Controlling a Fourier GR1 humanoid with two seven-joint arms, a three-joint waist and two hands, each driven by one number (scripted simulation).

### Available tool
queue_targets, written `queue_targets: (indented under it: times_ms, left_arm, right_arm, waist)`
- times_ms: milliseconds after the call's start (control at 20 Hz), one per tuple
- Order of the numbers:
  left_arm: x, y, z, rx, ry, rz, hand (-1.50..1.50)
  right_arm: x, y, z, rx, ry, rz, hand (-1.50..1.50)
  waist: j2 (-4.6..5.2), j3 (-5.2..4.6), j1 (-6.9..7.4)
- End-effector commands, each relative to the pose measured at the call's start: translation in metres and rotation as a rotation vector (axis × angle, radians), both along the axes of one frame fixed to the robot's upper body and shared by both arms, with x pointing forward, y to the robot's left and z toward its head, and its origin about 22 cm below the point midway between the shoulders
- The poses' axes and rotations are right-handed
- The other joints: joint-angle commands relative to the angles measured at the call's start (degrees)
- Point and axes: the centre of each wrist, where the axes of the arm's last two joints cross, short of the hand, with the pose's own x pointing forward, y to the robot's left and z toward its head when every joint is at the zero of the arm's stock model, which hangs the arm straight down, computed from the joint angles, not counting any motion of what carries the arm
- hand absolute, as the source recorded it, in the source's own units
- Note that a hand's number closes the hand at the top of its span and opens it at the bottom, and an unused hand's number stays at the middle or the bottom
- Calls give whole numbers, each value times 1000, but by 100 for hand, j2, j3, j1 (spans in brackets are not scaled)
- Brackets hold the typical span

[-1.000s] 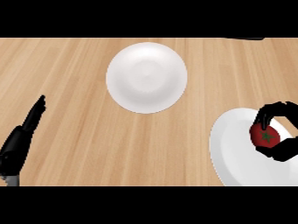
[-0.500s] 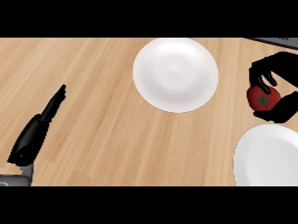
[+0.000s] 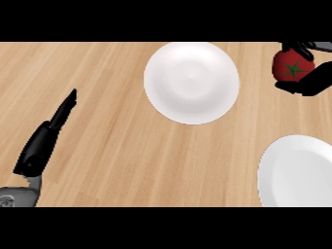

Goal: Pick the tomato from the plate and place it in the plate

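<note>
Head view: the tomato (image 3: 293, 68) is held in the curled fingers of the right hand (image 3: 315, 79) at the upper right, clear of the lower-right plate (image 3: 305, 170), and the centre plate (image 3: 191, 82) is found to its left, nearer this hand than the straight-fingered left hand (image 3: 47, 138).

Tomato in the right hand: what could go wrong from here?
1. The tomato is held by the right hand over bare counter, right of the far plate; released here, it would likely land on wood and roll.
2. The plate looks shallow, so a round tomato set near its rim may roll off.
3. Hand and tomato sit at the view's edge, so the grip is only partly visible.
</note>
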Motion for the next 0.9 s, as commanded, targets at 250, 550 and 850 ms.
queue_targets:
  times_ms: [250,550,850]
  left_arm:
    - [-1,7,-11,-2,32,47,0]
    - [5,9,-10,11,36,78,0]
    - [-1,29,-17,10,56,125,0]
  right_arm:
    - [34,17,17,215,-60,365,150]
    - [53,61,19,216,-29,530,150]
    - [67,109,13,218,61,620,150]
  waist:
    - [-92,-34,-245]
    - [-178,-50,-493]
    - [-272,-61,-740]
